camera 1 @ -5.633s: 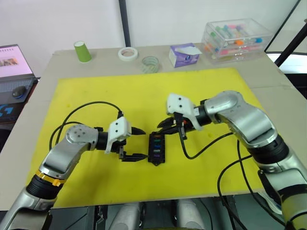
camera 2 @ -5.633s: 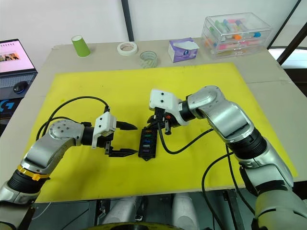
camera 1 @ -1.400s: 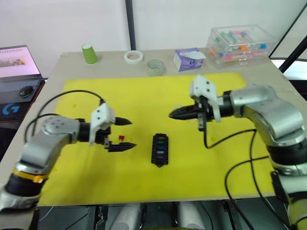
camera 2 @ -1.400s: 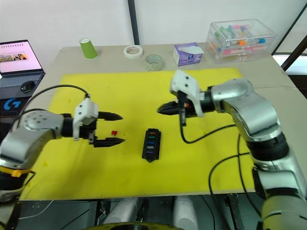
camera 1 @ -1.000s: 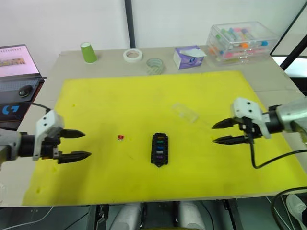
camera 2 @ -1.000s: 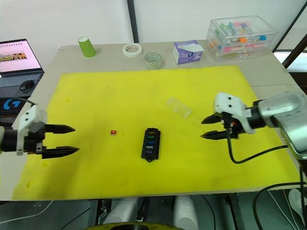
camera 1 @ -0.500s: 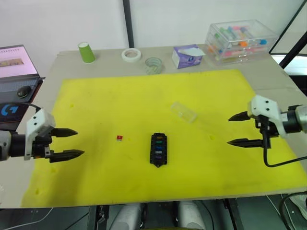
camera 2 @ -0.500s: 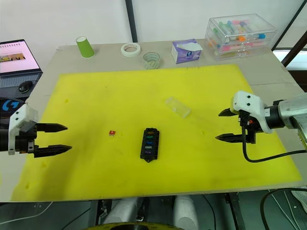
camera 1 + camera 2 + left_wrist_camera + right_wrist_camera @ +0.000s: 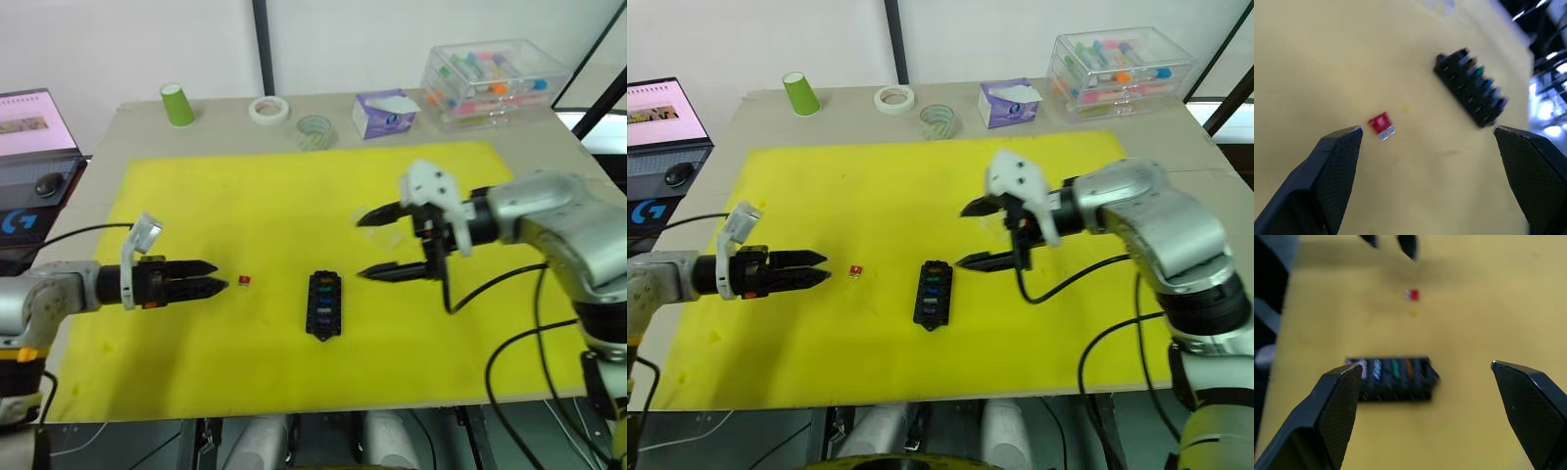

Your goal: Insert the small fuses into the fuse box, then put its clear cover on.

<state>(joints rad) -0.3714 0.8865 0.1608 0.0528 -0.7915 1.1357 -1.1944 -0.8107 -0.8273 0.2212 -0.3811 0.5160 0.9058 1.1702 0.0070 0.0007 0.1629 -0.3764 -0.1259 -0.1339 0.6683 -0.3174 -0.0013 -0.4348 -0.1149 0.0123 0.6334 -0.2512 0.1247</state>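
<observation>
Fuse box [image 9: 324, 304]: lies on the yellow mat [image 9: 294, 196], toward the near edge of the bench, about midway between the side edges; five coloured fuses sit in its slots in a row; one slot looks vacant, though that is hard to tell
Red fuse [image 9: 244, 282]: loose on the mat, on the left-edge side of the box and apart from it; not yet inserted
Cover [image 9: 1002, 224]: a faint clear shape on the mat, beyond the box and largely behind the right pincer; not on the box
Left pincer [image 9: 217, 286]: low over the mat, tips pointing at the red fuse and just short of it; the fingers stand wide open; it holds nothing
Right pincer [image 9: 364, 247]: wide and bare, just on the right-edge side of the box, one finger near the cover
Progress: most fuses seated, by the look of it; left to do are the red fuse, then the cover
</observation>
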